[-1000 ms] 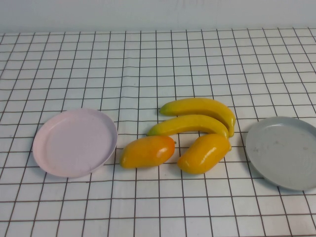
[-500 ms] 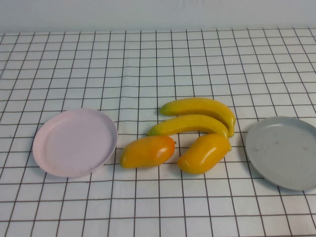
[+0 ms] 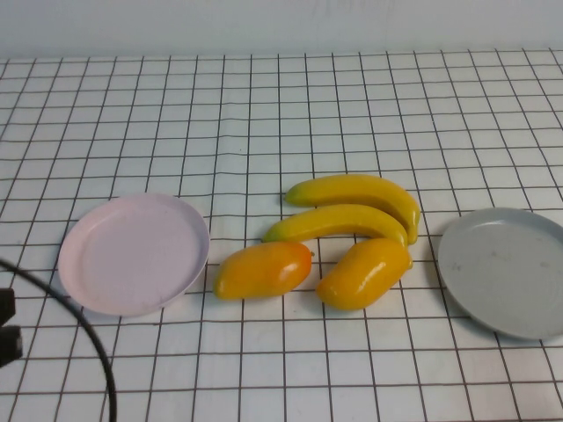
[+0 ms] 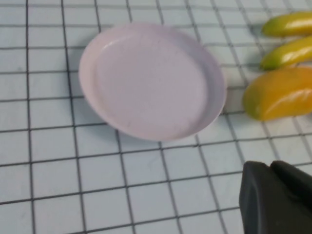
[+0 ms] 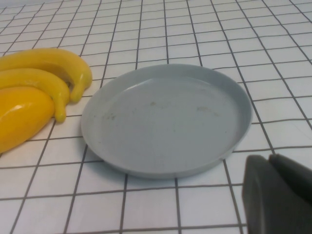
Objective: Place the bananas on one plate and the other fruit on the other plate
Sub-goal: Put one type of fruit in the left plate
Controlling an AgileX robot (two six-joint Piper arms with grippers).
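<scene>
Two bananas (image 3: 361,189) (image 3: 339,220) lie side by side mid-table, both on the cloth. Two mango-like fruits (image 3: 262,269) (image 3: 363,272) lie just in front of them. The pink plate (image 3: 132,255) at the left and the grey-blue plate (image 3: 506,268) at the right are both empty. My left gripper (image 4: 271,168) is shut and empty, near the pink plate (image 4: 151,83), with one mango (image 4: 280,92) beyond it. My right gripper (image 5: 269,160) is shut and empty, just in front of the grey-blue plate (image 5: 168,119), with the bananas (image 5: 44,61) past it.
A white cloth with a black grid (image 3: 281,114) covers the table up to a pale back wall. A dark part of my left arm (image 3: 5,325) and its black cable (image 3: 97,352) show at the lower left edge of the high view.
A dark part of my left arm and its cable have come into the high view at the lower left. The fruit and both plates have not moved.
</scene>
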